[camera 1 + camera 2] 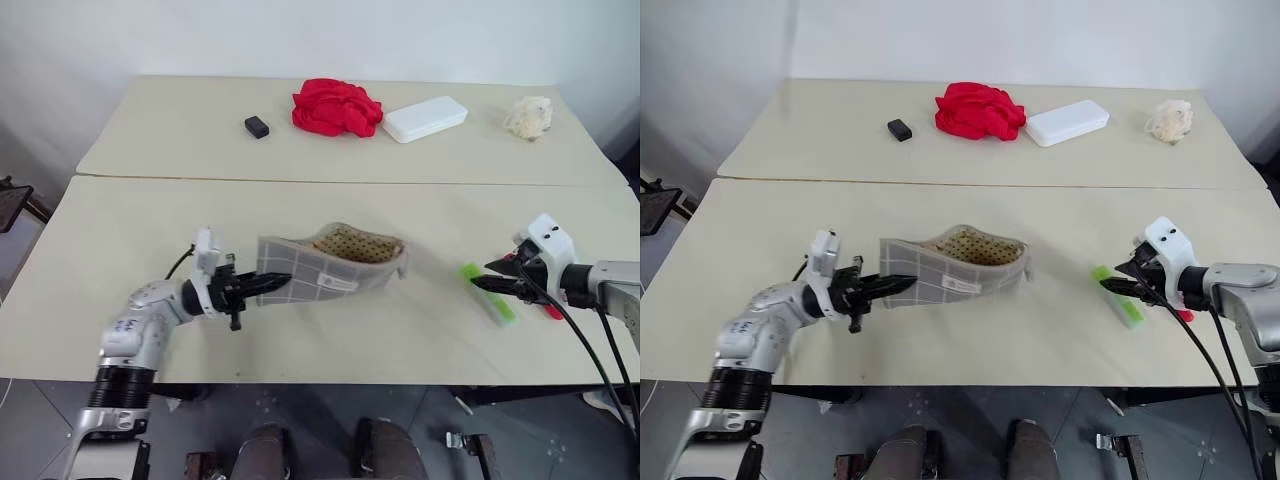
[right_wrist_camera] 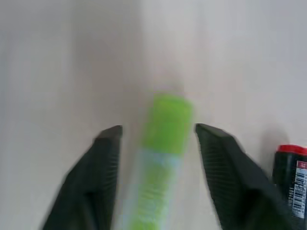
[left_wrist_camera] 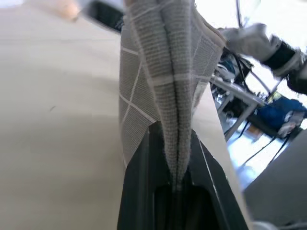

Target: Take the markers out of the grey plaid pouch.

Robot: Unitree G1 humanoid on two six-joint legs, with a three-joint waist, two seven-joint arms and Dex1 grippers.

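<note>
Left gripper (image 1: 268, 284) pressed tight on one short end of the grey plaid pouch (image 1: 335, 268), fabric edge pinched between the black fingers (image 3: 144, 191). Held the pouch over the near table (image 1: 300, 215), near its middle, long axis running across from the robot's left to its right, gripped end toward the left arm, far end pointing toward the right arm. Turned on edge, mouth gaping upward and away, showing a tan dotted lining. Small white label on the near face, toward the free end.

Right gripper (image 2: 158, 143) spread apart, a finger on either side of the light green marker (image 2: 165, 129), gaps visible between pads and barrel, so no grip. Lay flat on the near table's right part, well apart from the pouch, long axis slanting from far-left to near-right, far end pointing roughly toward the pouch. Red marker (image 2: 292, 179) just beside the right finger, on the side away from the pouch, red cap and dark labelled body, mostly hidden behind the gripper in the head views.

On the far table: small black block (image 1: 257, 127), red cloth (image 1: 337, 107), white rectangular box (image 1: 425, 119), crumpled pale wad (image 1: 529, 117).
</note>
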